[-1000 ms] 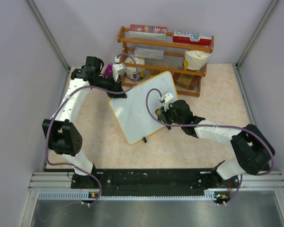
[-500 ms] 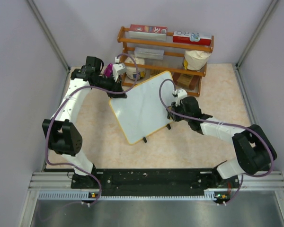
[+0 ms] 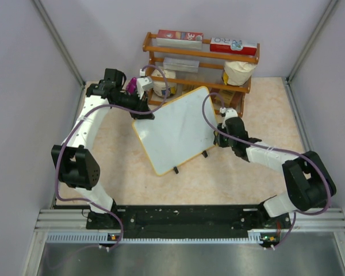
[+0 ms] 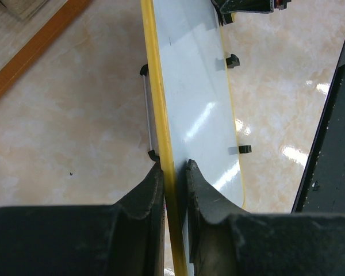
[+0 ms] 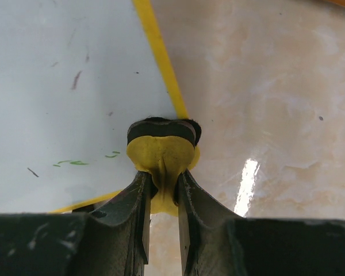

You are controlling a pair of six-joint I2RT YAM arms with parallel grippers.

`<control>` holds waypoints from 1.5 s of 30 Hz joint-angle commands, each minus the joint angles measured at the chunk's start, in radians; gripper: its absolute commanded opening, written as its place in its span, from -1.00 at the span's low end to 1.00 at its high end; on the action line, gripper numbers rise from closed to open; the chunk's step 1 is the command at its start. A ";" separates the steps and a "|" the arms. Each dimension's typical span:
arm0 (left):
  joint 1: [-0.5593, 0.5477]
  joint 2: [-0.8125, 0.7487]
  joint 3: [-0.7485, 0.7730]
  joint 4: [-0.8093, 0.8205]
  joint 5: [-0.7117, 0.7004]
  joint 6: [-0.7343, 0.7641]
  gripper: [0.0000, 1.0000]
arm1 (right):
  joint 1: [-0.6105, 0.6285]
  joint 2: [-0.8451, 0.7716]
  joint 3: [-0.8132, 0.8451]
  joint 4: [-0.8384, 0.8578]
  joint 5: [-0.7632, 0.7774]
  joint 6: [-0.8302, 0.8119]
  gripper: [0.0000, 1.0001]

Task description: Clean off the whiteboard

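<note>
The whiteboard (image 3: 175,129), white with a yellow frame and two black feet, lies tilted in the middle of the table. My left gripper (image 3: 144,112) is shut on its far left edge; in the left wrist view the fingers (image 4: 149,190) pinch the yellow frame of the whiteboard (image 4: 195,98). My right gripper (image 3: 219,138) is shut on a yellow eraser (image 5: 161,158) with a black felt face, at the board's right edge. In the right wrist view the whiteboard (image 5: 57,69) bears small green marks (image 5: 75,163) and faint dark streaks.
A wooden rack (image 3: 201,54) with boxes and a white bag stands at the back, just behind the board. Grey walls close the left, right and back sides. The marbled table (image 3: 264,109) shows to the right of the board.
My right gripper has carried the eraser from the board's lower right area rightward to its right edge. The left arm and board have not moved.
</note>
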 commanded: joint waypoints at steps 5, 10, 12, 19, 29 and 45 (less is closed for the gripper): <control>-0.023 -0.023 -0.032 -0.056 -0.026 0.107 -1.00 | -0.011 -0.004 0.032 0.012 -0.006 0.032 -1.00; -0.023 -0.023 -0.032 -0.055 -0.023 0.101 -1.00 | 0.068 -0.022 0.027 0.036 -0.017 0.015 -1.00; -0.023 -0.023 -0.034 -0.056 -0.024 0.098 -1.00 | 0.091 -0.022 0.030 0.049 -0.030 0.006 -1.00; -0.023 -0.025 -0.035 -0.056 -0.023 0.092 -1.00 | 0.169 -0.019 0.047 0.082 -0.072 -0.024 -1.00; -0.023 -0.018 -0.041 -0.050 -0.020 0.092 -1.00 | 0.224 -0.010 0.069 0.095 -0.025 -0.070 -1.00; -0.023 -0.026 -0.052 -0.050 -0.021 0.102 -1.00 | 0.008 0.002 0.135 0.016 0.034 -0.001 -1.00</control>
